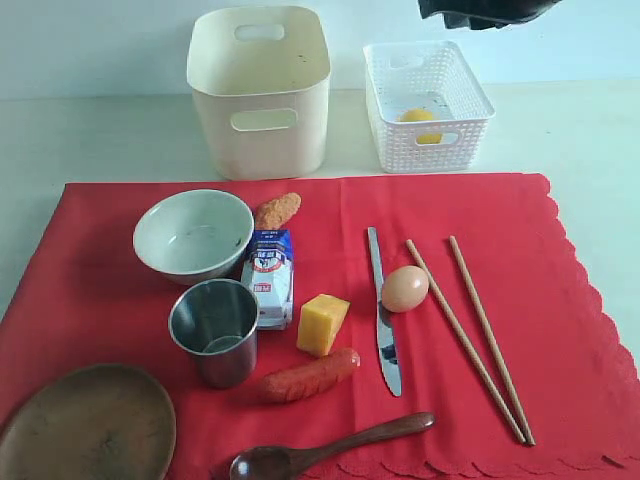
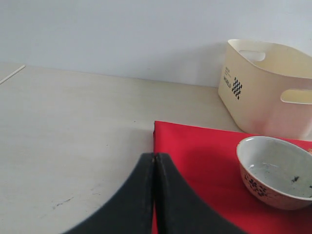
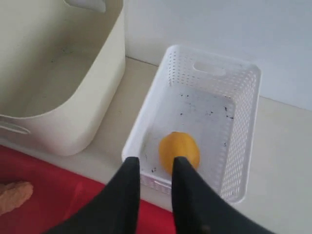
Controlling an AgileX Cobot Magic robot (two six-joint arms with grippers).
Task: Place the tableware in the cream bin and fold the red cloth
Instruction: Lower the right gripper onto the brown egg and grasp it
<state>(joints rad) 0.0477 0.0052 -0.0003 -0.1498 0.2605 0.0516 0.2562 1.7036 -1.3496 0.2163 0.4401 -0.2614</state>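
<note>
Landmark: the red cloth (image 1: 560,300) lies flat on the surface (image 1: 100,130); you can place everything else from it.
Tableware on the cloth: you have one bowl (image 1: 193,235), one steel cup (image 1: 214,330), one wooden plate (image 1: 85,425), one wooden spoon (image 1: 330,448), one knife (image 1: 382,310) and two chopsticks (image 1: 465,340).
Food on the cloth: one red sausage, one brown breaded-looking piece, one egg (image 1: 404,288) touching the knife, one block of cheese (image 1: 323,323) and one milk carton (image 1: 269,275).
Off the cloth: two bins stand just past its far edge. The cream bin (image 1: 258,130) holds nothing you can see; the white basket (image 1: 380,100) holds one lemon (image 1: 418,117).
Left gripper (image 2: 154,161): jaws pressed together on nothing, pointing toward the cloth's corner near the bowl.
Right gripper (image 3: 155,161): jaws a narrow gap apart, empty, above the basket's rim on the cloth side.
Cut off: the frame edge crops the plate, the spoon's bowl and the cloth's near corners. Only a dark scrap of the right arm (image 1: 485,10) shows from outside.
Hard to read: the small print on the cream bin.
Surface: pale, with faint scuffs.
Room: a plain white wall (image 2: 122,34) behind.
</note>
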